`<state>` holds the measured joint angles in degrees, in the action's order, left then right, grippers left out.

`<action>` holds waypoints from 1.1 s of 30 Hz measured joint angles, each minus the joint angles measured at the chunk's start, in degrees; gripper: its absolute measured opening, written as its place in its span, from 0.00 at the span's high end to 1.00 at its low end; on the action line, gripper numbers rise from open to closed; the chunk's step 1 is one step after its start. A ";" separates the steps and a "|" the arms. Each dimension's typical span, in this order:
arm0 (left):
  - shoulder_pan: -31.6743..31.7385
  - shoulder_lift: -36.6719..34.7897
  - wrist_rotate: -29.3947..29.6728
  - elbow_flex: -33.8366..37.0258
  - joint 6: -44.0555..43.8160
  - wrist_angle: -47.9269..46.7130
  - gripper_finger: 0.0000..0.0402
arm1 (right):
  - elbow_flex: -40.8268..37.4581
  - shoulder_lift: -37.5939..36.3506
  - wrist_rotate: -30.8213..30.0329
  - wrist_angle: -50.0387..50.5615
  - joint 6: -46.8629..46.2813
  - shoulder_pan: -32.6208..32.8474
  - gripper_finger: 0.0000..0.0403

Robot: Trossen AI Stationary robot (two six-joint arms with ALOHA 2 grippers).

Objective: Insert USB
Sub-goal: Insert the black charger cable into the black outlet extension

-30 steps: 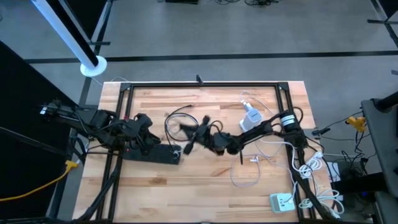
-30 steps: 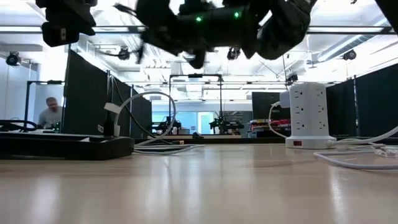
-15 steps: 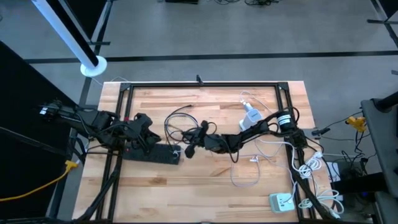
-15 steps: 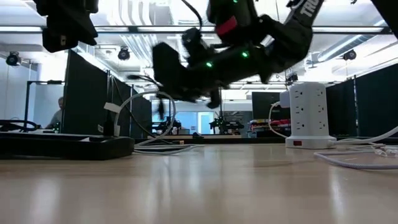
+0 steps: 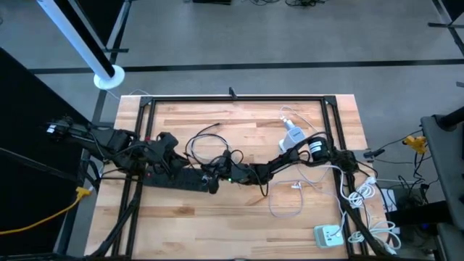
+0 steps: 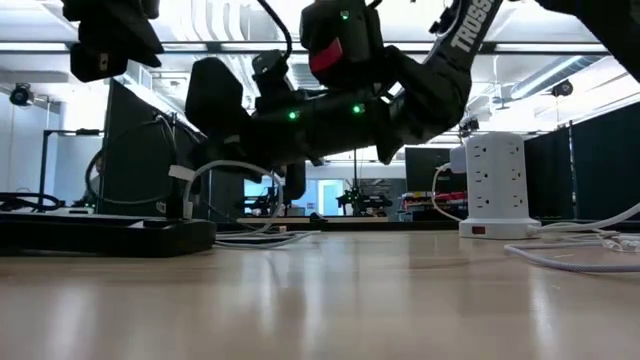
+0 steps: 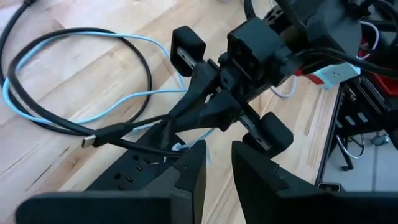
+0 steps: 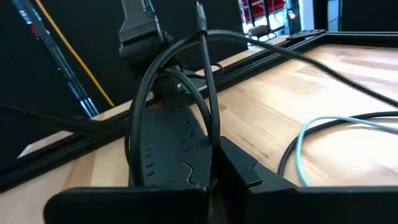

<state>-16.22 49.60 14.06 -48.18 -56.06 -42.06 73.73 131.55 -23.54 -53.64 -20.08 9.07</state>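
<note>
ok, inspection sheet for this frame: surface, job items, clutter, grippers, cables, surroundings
Surface: wooden table, framed by a black rail.
Job's things: black power strip flat at the table's left; black USB cable, its plug bare, over the wood.
Clutter: white tower power strip at the rear right; white adapter at the front right corner.
Grippers: left gripper above the strip's left part, fingers slightly apart, nothing seen between them; right gripper shut on the cable at the strip's right end.
Cables: black-and-blue loop behind the strip; white leads right of centre.
Surroundings: black partitions and lit workbenches beyond the table; nobody seen.
</note>
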 joint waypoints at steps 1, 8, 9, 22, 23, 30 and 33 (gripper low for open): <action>-0.44 0.35 0.00 0.00 -0.01 0.03 0.84 | 0.00 0.38 0.05 -0.43 0.92 0.32 1.00; -5.72 5.34 -0.02 0.09 -0.18 -2.28 0.84 | -1.16 1.33 1.20 -2.74 5.01 1.64 1.00; -6.47 6.37 -0.01 0.12 -0.44 -3.83 0.84 | -1.59 1.33 0.98 -3.00 5.38 1.72 1.00; -9.45 15.58 -0.17 13.03 7.92 -3.45 0.84 | -2.97 0.89 -0.43 -3.74 6.07 1.69 1.00; -9.47 15.88 -0.38 14.06 7.51 -1.87 0.84 | -2.97 0.89 -0.43 -3.74 6.83 1.69 1.00; -9.62 18.00 -0.72 16.46 7.57 3.32 0.84 | -3.00 0.89 -0.43 -4.09 10.10 1.67 1.00; -9.62 18.23 -0.74 16.46 7.57 3.47 0.84 | -3.06 0.89 -0.21 -4.97 10.28 1.67 1.00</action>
<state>-25.85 67.83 13.32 -31.73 -48.49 -38.59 70.67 132.44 -23.75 -58.62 -9.80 10.74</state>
